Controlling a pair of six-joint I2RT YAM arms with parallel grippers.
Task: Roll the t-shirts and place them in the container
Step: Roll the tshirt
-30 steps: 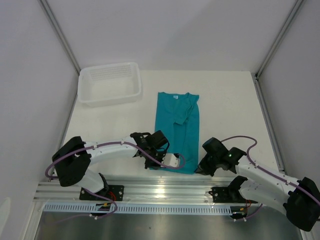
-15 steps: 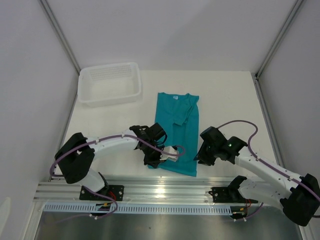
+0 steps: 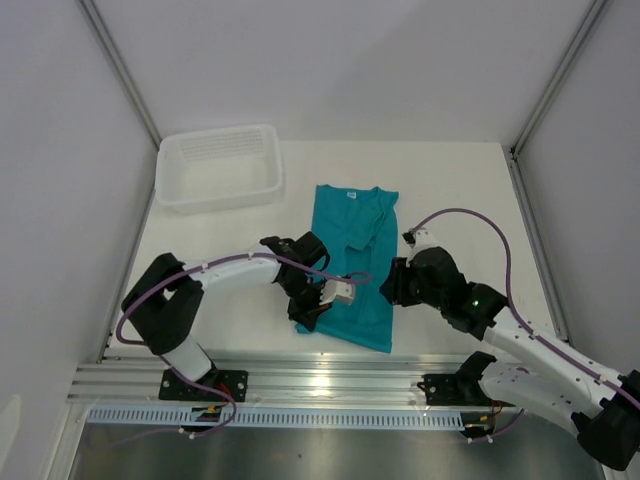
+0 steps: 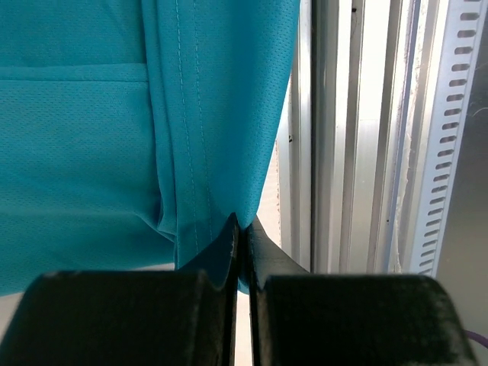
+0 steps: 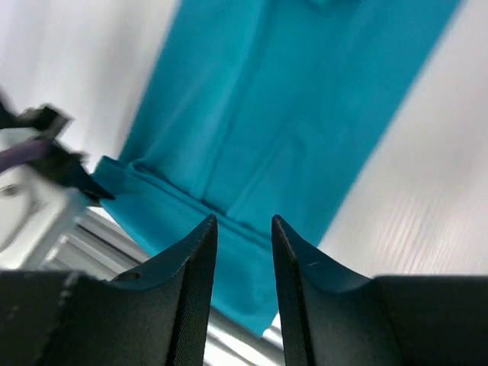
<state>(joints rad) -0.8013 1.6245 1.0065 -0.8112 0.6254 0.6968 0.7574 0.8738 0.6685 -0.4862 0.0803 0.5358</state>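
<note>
My right gripper (image 5: 243, 229) has let go and swung toward twelve o'clock, jaws apart and empty. My left gripper (image 4: 242, 232) is clamped on the seven-o'clock hem of the t-shirt (image 3: 352, 228), ready for rolling.

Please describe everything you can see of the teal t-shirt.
The teal t-shirt is fine-meshed cloth, folded into a long narrow strip, lying on the white table, collar and white label at the far end, one sleeve folded across. The left arm's fingers are shut on its near hem corner; the right arm's open fingers hover above it.
</note>
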